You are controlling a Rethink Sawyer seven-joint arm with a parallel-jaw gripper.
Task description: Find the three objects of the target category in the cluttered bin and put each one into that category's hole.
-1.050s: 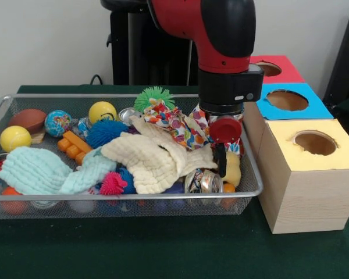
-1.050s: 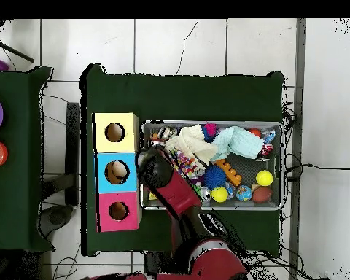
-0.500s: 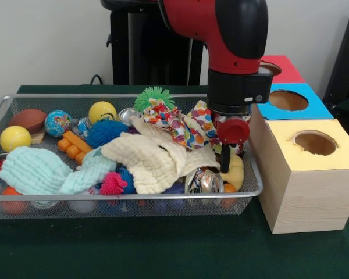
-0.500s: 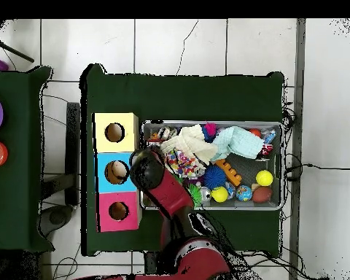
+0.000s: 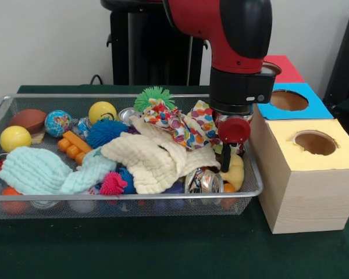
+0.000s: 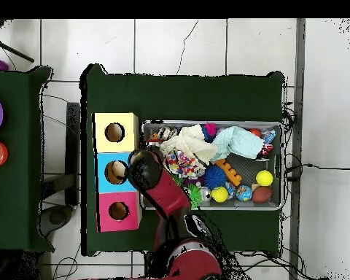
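Note:
My gripper (image 5: 225, 167) hangs from the red and black arm at the right end of the wire bin (image 5: 122, 200). It is low over a yellow soft toy (image 5: 237, 170) and just right of a crushed can (image 5: 203, 181). In the overhead view the arm's wrist (image 6: 147, 171) covers the gripper, at the bin's edge beside the blue box. A colourful patterned cloth (image 5: 180, 123) lies just left of the wrist, with a cream cloth (image 5: 154, 160) in front of it and a mint cloth (image 5: 41, 171) at the left. To the right of the bin stand three boxes with holes: yellow (image 5: 314, 168), blue (image 5: 288, 102) and red (image 5: 279, 65).
The bin also holds two yellow balls (image 5: 102, 110) (image 5: 14, 138), a globe ball (image 5: 57, 122), a brown football (image 5: 28, 119), blue (image 5: 104, 132), green (image 5: 154, 96) and pink (image 5: 113, 183) spiky balls, and orange blocks (image 5: 75, 145). The bin's right rim nearly touches the yellow box.
In the front view the arm has moved right, toward the boxes. Most of that shift came early; the bin's contents look unchanged.

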